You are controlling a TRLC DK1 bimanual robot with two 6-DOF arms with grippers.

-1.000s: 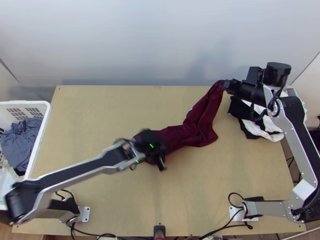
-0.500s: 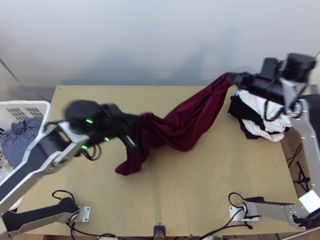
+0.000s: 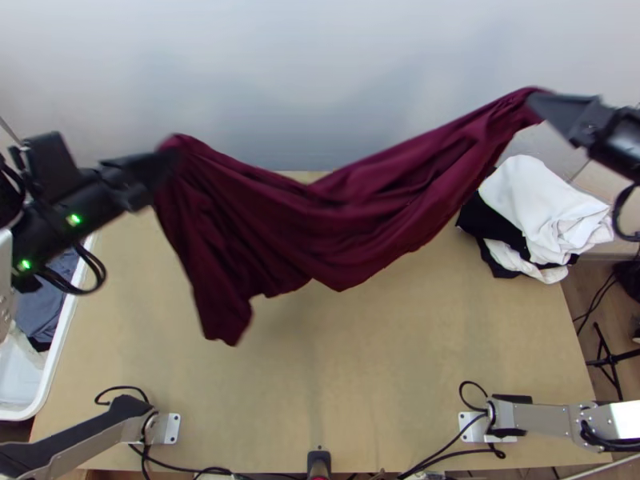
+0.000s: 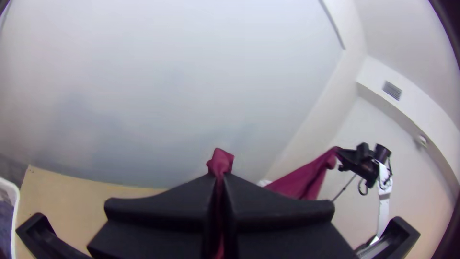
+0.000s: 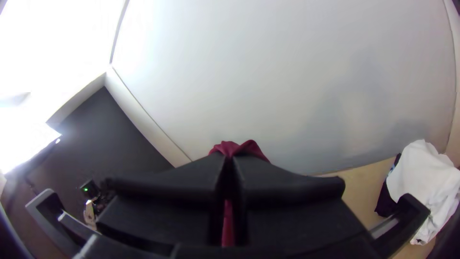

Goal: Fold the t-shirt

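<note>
One maroon t-shirt (image 3: 344, 232), pinched bunched in closed jaws of left gripper (image 3: 168, 162) and right gripper (image 3: 538, 102), sagging over worktop (image 3: 384, 368) toward far edge; held wide apart probably to straighten fabric before folding.

From my top view, I have the dark maroon, soft cloth t-shirt (image 3: 320, 220) hanging above the light wooden table (image 3: 384, 368), creased and draped, not flat. It is pinched at its ten o'clock and two o'clock ends, sags between them toward six, and trails a loose flap toward seven.
</note>
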